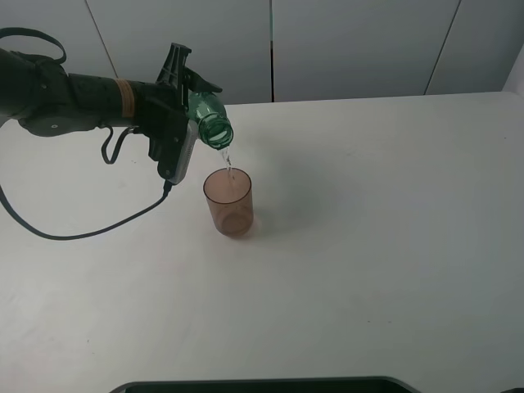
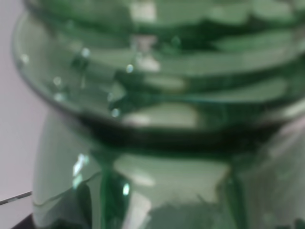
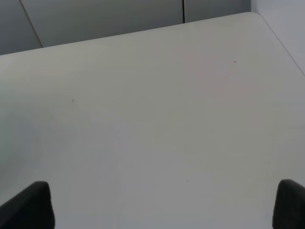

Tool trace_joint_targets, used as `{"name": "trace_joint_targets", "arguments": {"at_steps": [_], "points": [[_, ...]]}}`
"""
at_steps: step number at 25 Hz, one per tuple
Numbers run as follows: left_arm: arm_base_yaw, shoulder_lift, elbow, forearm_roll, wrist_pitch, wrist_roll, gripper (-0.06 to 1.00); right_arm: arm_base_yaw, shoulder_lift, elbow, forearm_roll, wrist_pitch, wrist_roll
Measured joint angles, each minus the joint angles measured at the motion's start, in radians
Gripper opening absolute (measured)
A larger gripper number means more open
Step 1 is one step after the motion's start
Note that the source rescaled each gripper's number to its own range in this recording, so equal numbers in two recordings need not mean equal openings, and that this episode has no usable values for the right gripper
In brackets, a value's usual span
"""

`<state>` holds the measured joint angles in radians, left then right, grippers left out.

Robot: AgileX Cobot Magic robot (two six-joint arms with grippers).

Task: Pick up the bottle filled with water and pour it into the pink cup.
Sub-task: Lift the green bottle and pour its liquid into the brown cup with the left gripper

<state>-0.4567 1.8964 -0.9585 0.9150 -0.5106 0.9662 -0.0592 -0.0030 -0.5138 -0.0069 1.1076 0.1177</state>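
Note:
My left gripper is shut on the green-tinted bottle and holds it tilted, open mouth down and to the right, just above the pink cup. A thin stream of water falls from the mouth into the cup. The cup stands upright on the white table. In the left wrist view the bottle fills the picture, blurred and very close. My right gripper is open and empty over bare table; only its dark fingertips show. It is out of the exterior high view.
A black cable loops from the left arm across the table to the left of the cup. A dark edge runs along the bottom of the exterior high view. Grey wall panels stand behind the table.

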Motion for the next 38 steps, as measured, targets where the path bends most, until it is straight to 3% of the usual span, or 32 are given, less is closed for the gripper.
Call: {"name": "trace_joint_targets", "arguments": {"at_steps": [38], "points": [[0.0, 0.0, 0.0, -0.008, -0.007, 0.05, 0.0, 0.0, 0.0, 0.0, 0.0, 0.0, 0.0]]}}
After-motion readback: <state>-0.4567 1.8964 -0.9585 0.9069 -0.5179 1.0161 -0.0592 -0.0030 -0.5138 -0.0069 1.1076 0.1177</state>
